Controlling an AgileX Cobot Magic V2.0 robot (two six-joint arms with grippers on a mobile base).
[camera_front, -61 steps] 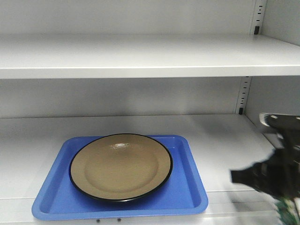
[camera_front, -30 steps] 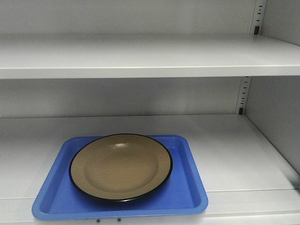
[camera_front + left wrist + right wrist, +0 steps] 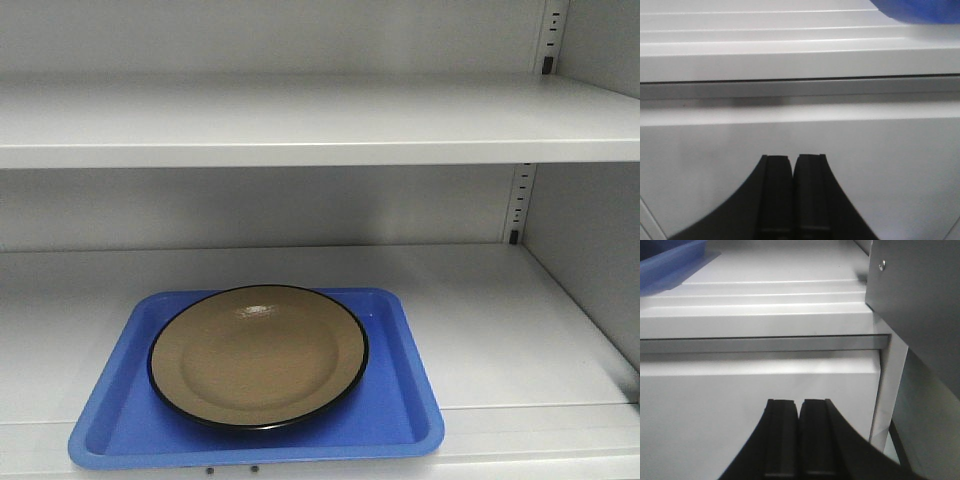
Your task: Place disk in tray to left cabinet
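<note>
Blue plastic fills the lower left of the front view: the tray (image 3: 410, 400) sits flat on the lower shelf (image 3: 500, 330) of the left cabinet (image 3: 560, 120), its near edge almost at the shelf's front lip. The disk (image 3: 258, 355) lies flat inside it, tan and glossy with its black rim whole, nearly as wide as the tray and set a little toward the tray's 12 o'clock side. Nothing touches either one.

My left hand (image 3: 792, 165) has its two black pads pressed together with nothing between them; it faces the white cabinet front below the shelf edge, and a blue corner of the tray shows at 1 o'clock in its view. My right hand (image 3: 800, 410) is likewise closed on nothing, facing the same white front, with the tray's corner at 11 o'clock and the cabinet's grey side panel (image 3: 920, 305) at 2 o'clock. Neither hand appears in the front view.

I judge the placing done: disk in tray, tray on the shelf, both hands free and low. What remains, I think, is only to keep both arms clear of the shelf lip and the side panel while parking them, so that nothing nudges the tray off its front edge.
</note>
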